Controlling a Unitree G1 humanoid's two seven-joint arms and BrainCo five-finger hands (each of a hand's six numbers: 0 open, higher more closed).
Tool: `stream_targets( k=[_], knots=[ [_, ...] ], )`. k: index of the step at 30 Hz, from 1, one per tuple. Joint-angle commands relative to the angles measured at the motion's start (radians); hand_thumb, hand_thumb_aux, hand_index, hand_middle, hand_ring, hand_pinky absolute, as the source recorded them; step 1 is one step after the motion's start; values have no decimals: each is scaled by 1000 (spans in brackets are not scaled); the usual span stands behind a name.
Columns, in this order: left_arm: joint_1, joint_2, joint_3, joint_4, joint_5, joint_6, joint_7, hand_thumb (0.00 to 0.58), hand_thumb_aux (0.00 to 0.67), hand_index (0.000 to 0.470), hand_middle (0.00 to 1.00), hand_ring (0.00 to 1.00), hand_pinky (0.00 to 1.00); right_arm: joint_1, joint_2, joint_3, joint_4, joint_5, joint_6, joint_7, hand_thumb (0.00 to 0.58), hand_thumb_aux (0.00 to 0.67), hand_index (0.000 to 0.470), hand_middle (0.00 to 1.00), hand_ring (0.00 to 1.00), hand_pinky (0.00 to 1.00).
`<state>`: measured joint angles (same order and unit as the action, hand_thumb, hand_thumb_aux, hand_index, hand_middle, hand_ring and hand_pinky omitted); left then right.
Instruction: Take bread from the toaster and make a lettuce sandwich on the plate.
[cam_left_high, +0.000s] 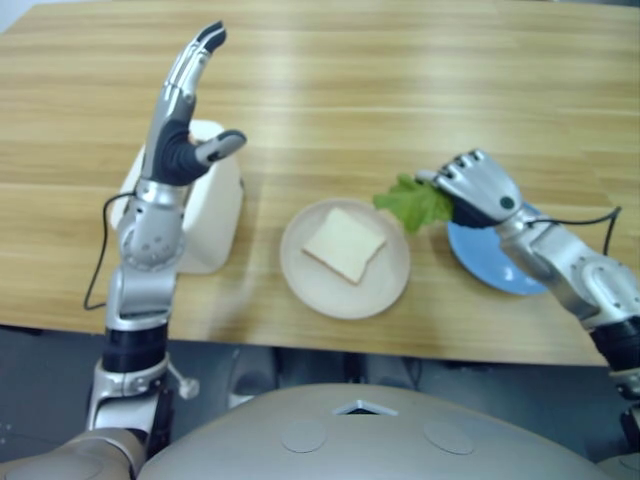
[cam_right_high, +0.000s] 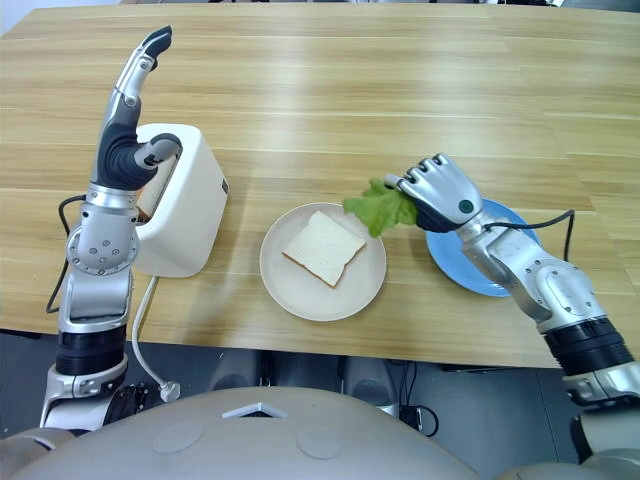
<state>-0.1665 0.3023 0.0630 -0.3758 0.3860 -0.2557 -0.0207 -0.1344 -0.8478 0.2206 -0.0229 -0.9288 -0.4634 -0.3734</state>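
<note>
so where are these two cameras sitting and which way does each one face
Left eye view: on the robot's head, facing forward and down at the table. The left hand stands raised, open, by the toaster, and the right hand holds lettuce.
Right eye view: same head, set slightly to the right, same forward and downward look. Both arms and hands show here too.
Shared: the plate with bread, the blue plate, the toaster, the lettuce and both hands.

lettuce (cam_left_high: 414, 202) in right hand (cam_left_high: 480, 187)
</note>
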Motion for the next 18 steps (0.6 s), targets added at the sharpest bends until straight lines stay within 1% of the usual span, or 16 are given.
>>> stream_targets(
  k=[1, 6, 11, 14, 18],
  knots=[
    [-5, -5, -19, 27, 12, -6, 8, 0, 0, 0, 0, 0, 0, -56, 89, 95, 17, -34, -42, 51, 580, 670, 460, 1000, 1000, 1000],
    [-9, -6, -26, 32, 17, -12, 17, 0, 0, 0, 0, 0, 0, -146, 196, 187, 131, -84, -65, 54, 580, 670, 460, 1000, 1000, 1000],
    [-8, -7, -32, 30, 24, -12, 27, 0, 0, 0, 0, 0, 0, -222, 264, 273, 287, -142, -79, 30, 580, 670, 460, 1000, 1000, 1000],
    [-6, -7, -33, 27, 26, -11, 30, 0, 0, 0, 0, 0, 0, -260, 287, 315, 386, -174, -80, -2, 580, 670, 460, 1000, 1000, 1000],
    [0, -5, -30, 19, 27, -8, 32, 0, 0, 0, 0, 0, 0, -296, 286, 355, 481, -210, -73, -54, 580, 670, 460, 1000, 1000, 1000]
  ],
)
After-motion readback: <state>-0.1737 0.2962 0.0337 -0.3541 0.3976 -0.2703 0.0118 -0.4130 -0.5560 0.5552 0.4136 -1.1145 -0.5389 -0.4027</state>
